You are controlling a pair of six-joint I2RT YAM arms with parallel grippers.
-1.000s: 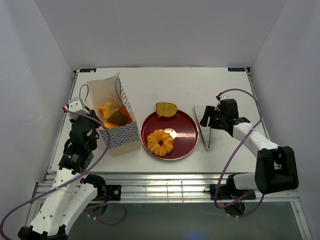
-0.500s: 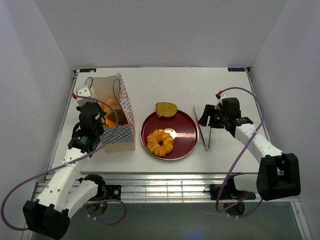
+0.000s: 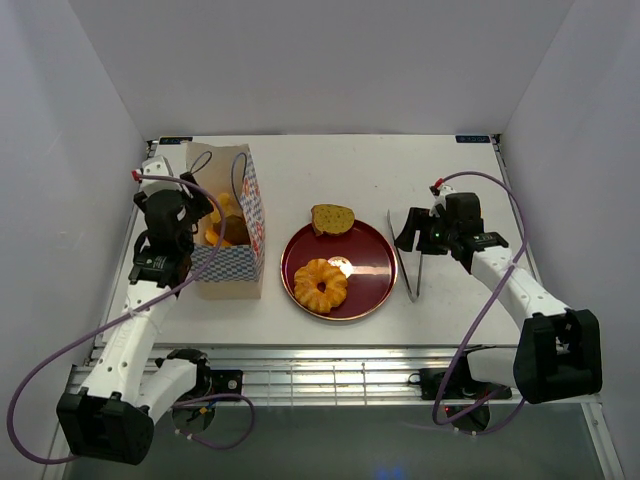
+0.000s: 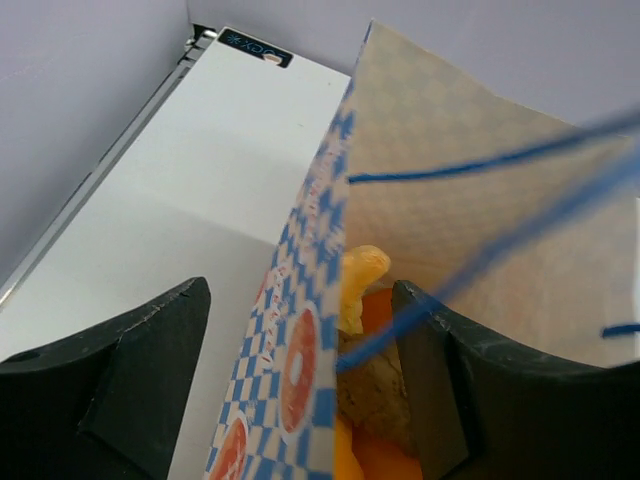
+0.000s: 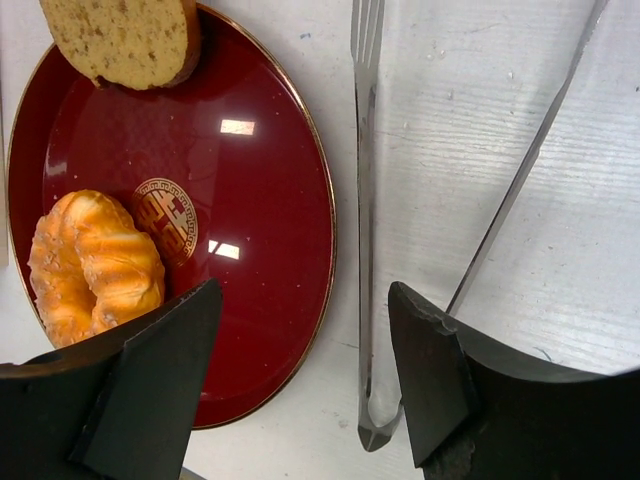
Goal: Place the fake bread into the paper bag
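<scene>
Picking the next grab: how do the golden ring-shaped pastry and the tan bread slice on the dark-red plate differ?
The golden ring-shaped pastry is glossy and ridged with a centre hole; the tan bread slice is matte, speckled and solid. The pastry lies wholly inside the dark-red plate, near side; the slice sits on its far rim. Both lie flat.

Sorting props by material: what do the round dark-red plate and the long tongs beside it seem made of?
Round dark-red plate: probably glossy lacquer or plastic, given sharp highlights and gold rim. Long silvery tongs: likely bare metal, thin with a dull sheen.
</scene>
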